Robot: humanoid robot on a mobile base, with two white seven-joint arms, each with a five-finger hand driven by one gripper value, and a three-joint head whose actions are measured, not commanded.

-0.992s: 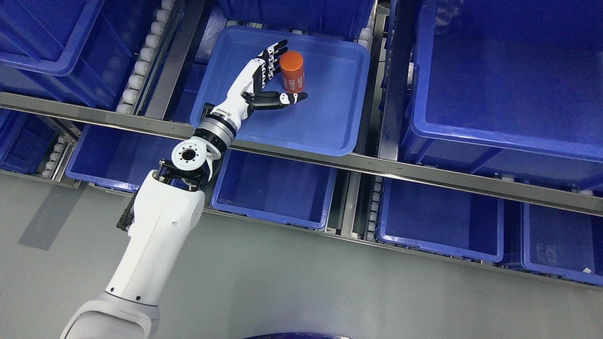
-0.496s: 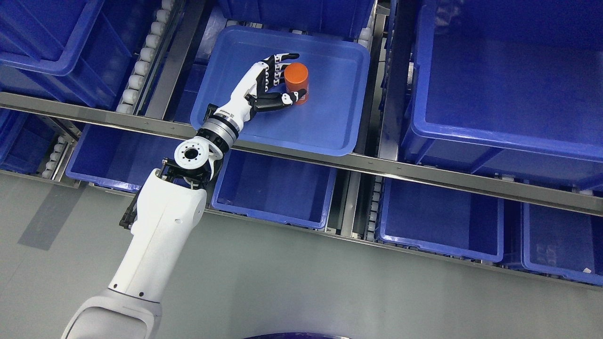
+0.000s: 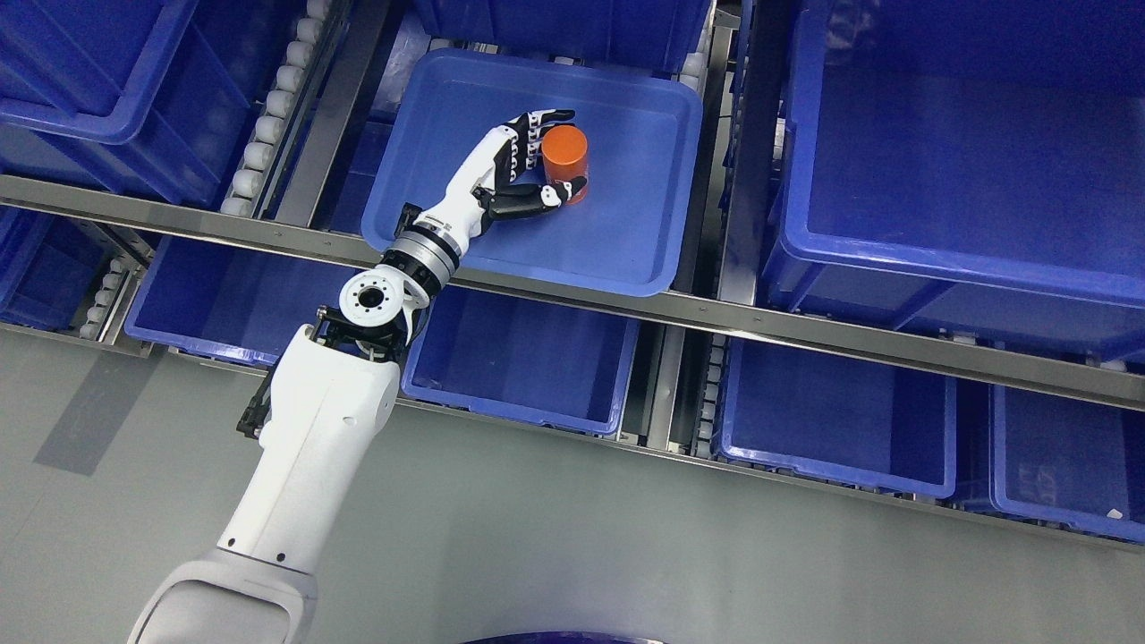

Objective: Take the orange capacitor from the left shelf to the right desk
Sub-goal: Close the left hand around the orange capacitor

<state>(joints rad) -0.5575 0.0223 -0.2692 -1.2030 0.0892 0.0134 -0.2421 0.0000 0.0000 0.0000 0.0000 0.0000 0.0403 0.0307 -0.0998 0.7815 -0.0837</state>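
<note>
An orange cylindrical capacitor (image 3: 565,154) stands upright in a shallow blue tray (image 3: 626,233) on the upper shelf level. My left hand (image 3: 546,156) reaches in from the lower left and wraps the capacitor. Its black-and-white fingers (image 3: 541,121) curl over the far side, and the thumb (image 3: 546,195) presses across the near side at the base. The capacitor's lower left part is hidden behind the hand. The right arm does not show.
A steel shelf rail (image 3: 680,309) crosses in front of the tray. Deep blue bins sit around it: a large one at the right (image 3: 966,161), several below (image 3: 528,358), and one at the upper left (image 3: 98,72). Grey floor (image 3: 555,546) lies in front.
My left hand has closed from open beside the capacitor to wrapped around it. The capacitor has shifted slightly right and toward the camera, and the arm has moved a little right.
</note>
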